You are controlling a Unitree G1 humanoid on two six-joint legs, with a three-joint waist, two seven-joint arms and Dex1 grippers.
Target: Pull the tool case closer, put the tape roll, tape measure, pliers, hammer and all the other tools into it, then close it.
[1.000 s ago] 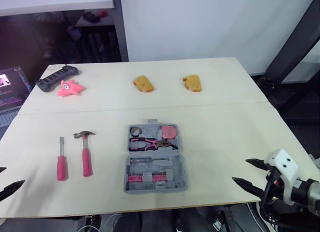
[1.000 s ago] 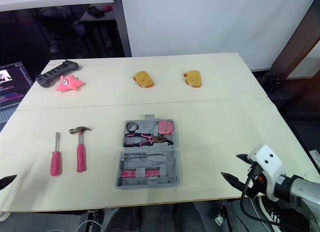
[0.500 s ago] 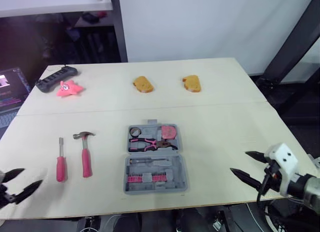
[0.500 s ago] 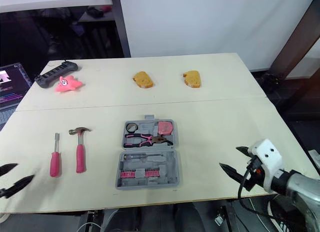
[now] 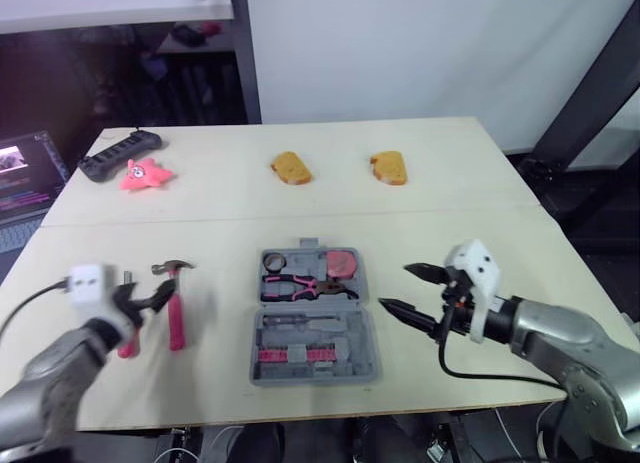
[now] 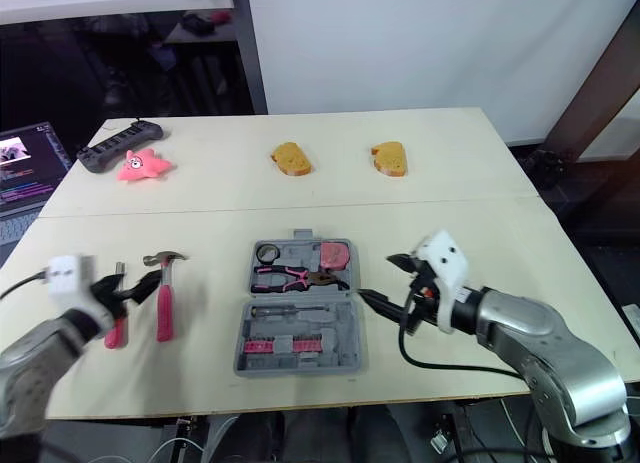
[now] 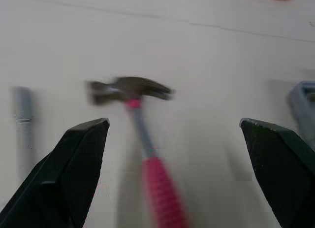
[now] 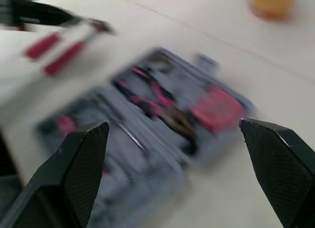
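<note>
Hammer (image 7: pixel 142 139) lies left of the open tool case (image 5: pixel 312 318), framed by the blurred left gripper (image 5: pixel 150 295), its fingers spread. Right gripper (image 5: pixel 393 287) hovers just beside the case with fingers apart. The left gripper partly hides the screwdriver (image 7: pixel 22 105).

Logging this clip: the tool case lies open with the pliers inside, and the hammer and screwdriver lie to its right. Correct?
No: the hammer and screwdriver lie left of the tool case, as the right eye view shows. Rest holds.

Looks like a robotics lab: bare plywood table (image 5: pixel 470 223), open laptop (image 5: pixel 25 178), white partition (image 5: pixel 430 53) behind
</note>
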